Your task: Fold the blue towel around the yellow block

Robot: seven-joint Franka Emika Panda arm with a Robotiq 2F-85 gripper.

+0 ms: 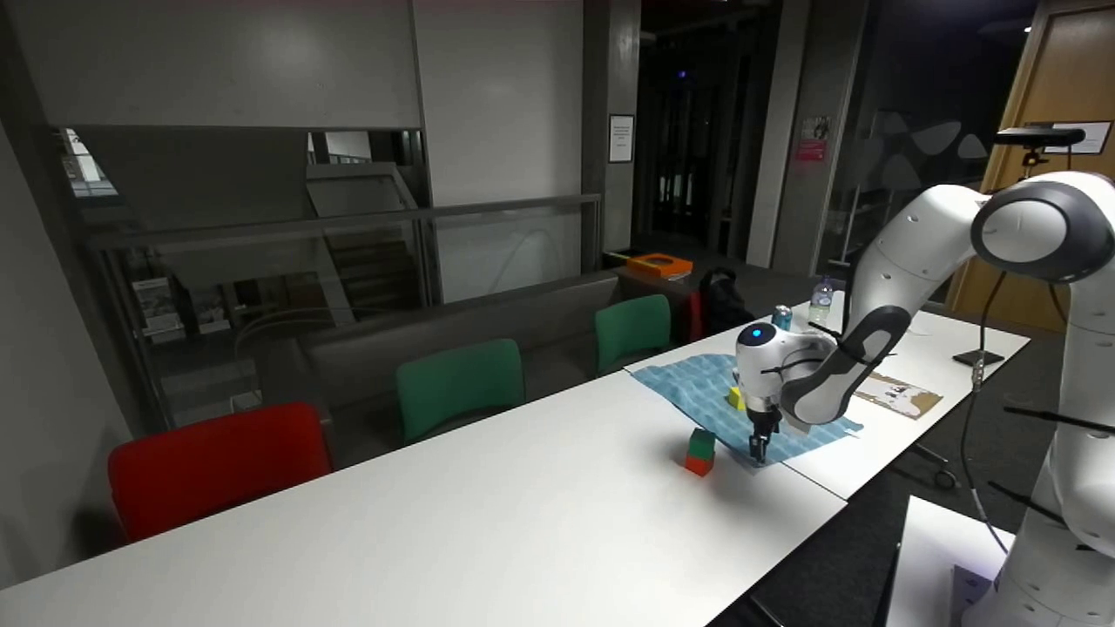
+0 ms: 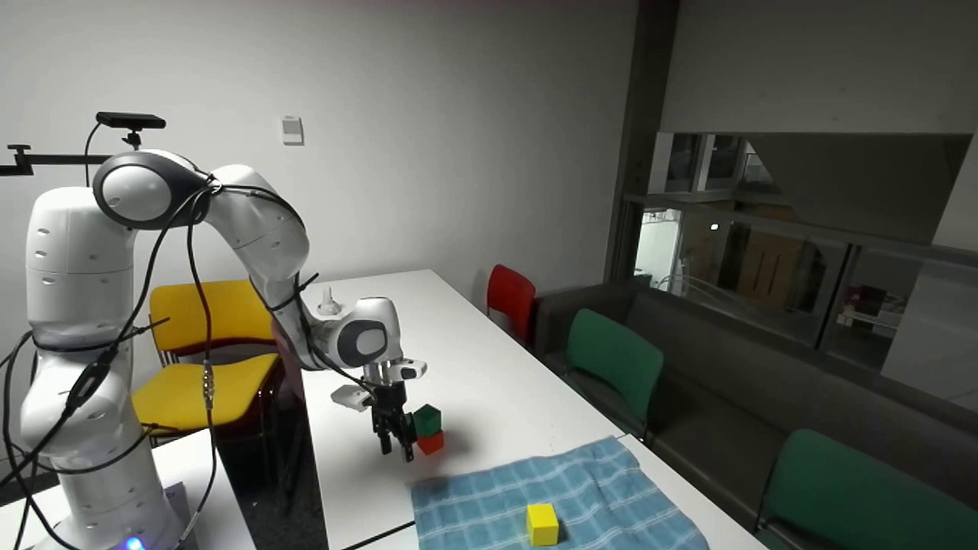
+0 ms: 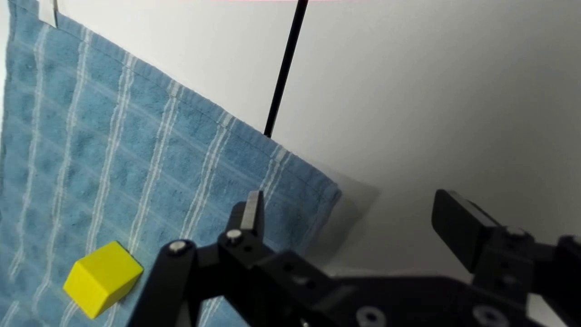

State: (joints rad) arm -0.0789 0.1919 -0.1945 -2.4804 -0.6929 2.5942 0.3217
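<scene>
We had the fingers wide apart, gripping nothing, by one corner of the towel; their height above it we could hardly judge. The towel lay spread on the worktop; we expected it to be light, limp and quick to wrinkle, best pinched at that hemmed corner. Farther in, the block sat on it, probably light and firm.

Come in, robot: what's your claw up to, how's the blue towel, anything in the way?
Gripper open, holding nothing. Blue towel spread out, yellow block on top. Green block atop red block close by; might get bumped.
</scene>
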